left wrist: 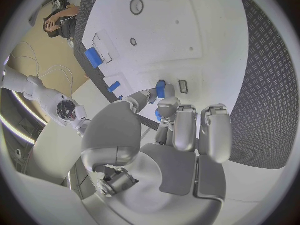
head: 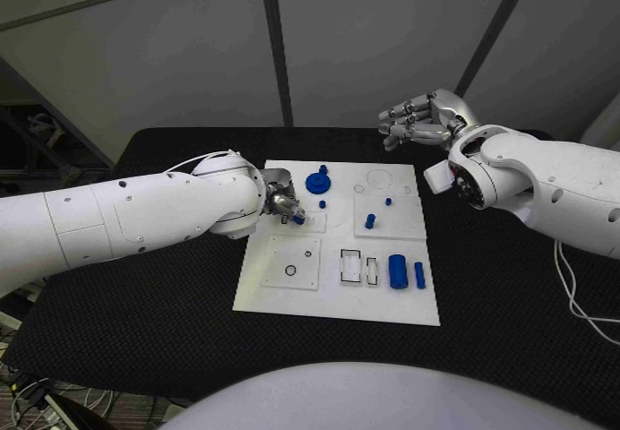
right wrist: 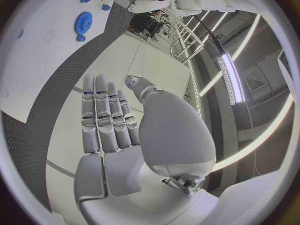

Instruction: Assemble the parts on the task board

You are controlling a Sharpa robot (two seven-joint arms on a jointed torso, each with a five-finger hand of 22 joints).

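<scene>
Item 1. Left hand (head: pixel 287 206): at the left edge of the task board (head: pixel 336 309), toward its far left corner. In the left wrist view the fingers (left wrist: pixel 185 127) are drawn together and a small blue peg (left wrist: pixel 160 89) is pinched at the fingertips, just above the white plate. The peg's long axis appears to run on from the fingertips, roughly in line with the fingers; whether it is upright over the board cannot be told. A small dark-edged rectangular slot (left wrist: pixel 183 86) lies just beside the peg.

Item 2. Task board: white plate in the middle of the black table (head: pixel 142 331), long side running away from the robot.

Item 3. Blue gear (head: pixel 318 185): lies flat near the far edge of the board, just beside the left hand on its right.

Item 4. Two short blue pegs (head: pixel 370 220): stand near the board's middle, right of the gear, apart from both hands.

Item 5. Blue cylinder (head: pixel 398 271) and a slimmer blue bar (head: pixel 418 276): lie side by side toward the near right of the board, long axes pointing away from the robot, well apart from either hand.

Item 6. Right hand (head: pixel 420 121): held beyond the far right corner of the board, above the table's far edge, fingers loosely curled and holding nothing.

Judgement: the left hand is plainly the nearer to the work; the coming move likely turns on lining the held peg up with the slot beside it.
</scene>
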